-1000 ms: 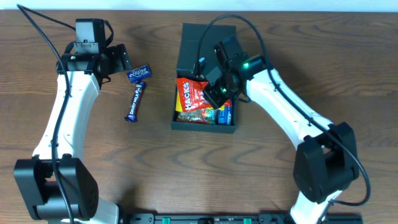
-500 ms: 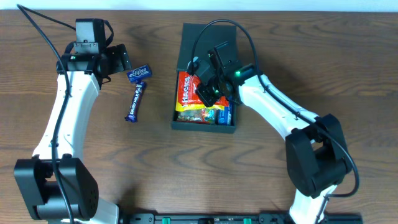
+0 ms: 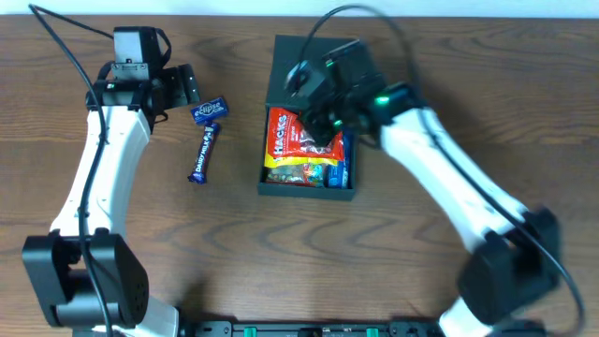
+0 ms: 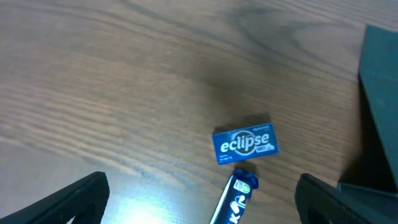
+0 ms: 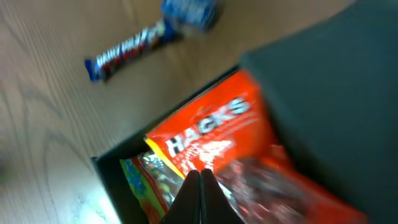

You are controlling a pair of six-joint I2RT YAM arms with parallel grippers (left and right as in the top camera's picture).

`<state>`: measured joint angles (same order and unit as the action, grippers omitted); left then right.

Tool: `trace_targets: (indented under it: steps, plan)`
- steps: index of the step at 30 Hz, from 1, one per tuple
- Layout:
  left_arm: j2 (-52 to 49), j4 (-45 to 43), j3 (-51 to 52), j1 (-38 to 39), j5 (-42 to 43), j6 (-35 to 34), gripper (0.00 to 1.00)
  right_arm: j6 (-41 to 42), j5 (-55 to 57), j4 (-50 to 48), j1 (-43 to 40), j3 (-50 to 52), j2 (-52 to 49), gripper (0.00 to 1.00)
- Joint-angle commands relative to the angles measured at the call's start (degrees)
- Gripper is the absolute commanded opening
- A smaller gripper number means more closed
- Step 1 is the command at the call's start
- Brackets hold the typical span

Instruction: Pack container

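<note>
**Overhead and wrist views, packing in progress.** The container (image 3: 307,190) sits at mid-tabletop (image 3: 281,262), its hinged lid (image 3: 285,70) laid open on the far side. It holds an orange HACKS bag (image 3: 284,140), a yellow-green snack packet (image 3: 295,173) at the near wall and a blue item (image 3: 339,171) in the near right corner.

The right gripper (image 5: 200,186) hangs low over the HACKS bag, inside the box outline. Its jaws are together and nothing is visible between them, though the wrist view is blurred.

Two items lie outside, left of the box and near each other: an eclipse packet (image 4: 245,144) and a Dairy Milk bar (image 3: 203,154). The left gripper (image 4: 200,180) hovers just beyond the eclipse packet with its jaws wide apart and empty.

**Likely hazards, as judged from this layout.**
- The HACKS bag rides high and puffed, so closed jaws pressing or dragging across it could snag the film. That could lift the bag out or tilt it over the wall.
- The box already looks fairly full. Added items may stack above the rim and stop the lid from closing.
- The eclipse packet is flat and slick. A shallow pinch could skid it along the wood or knock it against the bar.
- If the left arm carries an item in while the right arm occupies the opening, the two could collide.
</note>
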<state>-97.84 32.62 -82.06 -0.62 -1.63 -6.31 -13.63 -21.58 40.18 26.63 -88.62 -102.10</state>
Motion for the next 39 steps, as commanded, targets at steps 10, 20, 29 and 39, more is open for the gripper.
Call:
trace_targets:
  steps: [10, 20, 29, 39]
  plan:
    - [-5.57, -3.32, -0.94, 0.33, 4.09, 23.28, 0.95, 1.84, 0.76, 3.98, -12.83, -1.6, 5.03, 0.99]
    - [-10.84, -5.92, -0.94, 0.33, 6.16, 33.14, 0.95, 1.09, 0.81, 3.32, -13.22, -1.6, 5.03, 0.99]
    - [-14.88, -9.07, -0.94, 0.33, 6.14, 41.66, 0.95, 0.66, 0.83, 3.32, -13.22, -1.6, 5.03, 0.99]
    - [-16.26, -11.28, -0.94, 0.13, 6.14, 42.6, 0.95, 0.68, 0.81, 3.32, -13.22, -1.6, 5.03, 0.99]
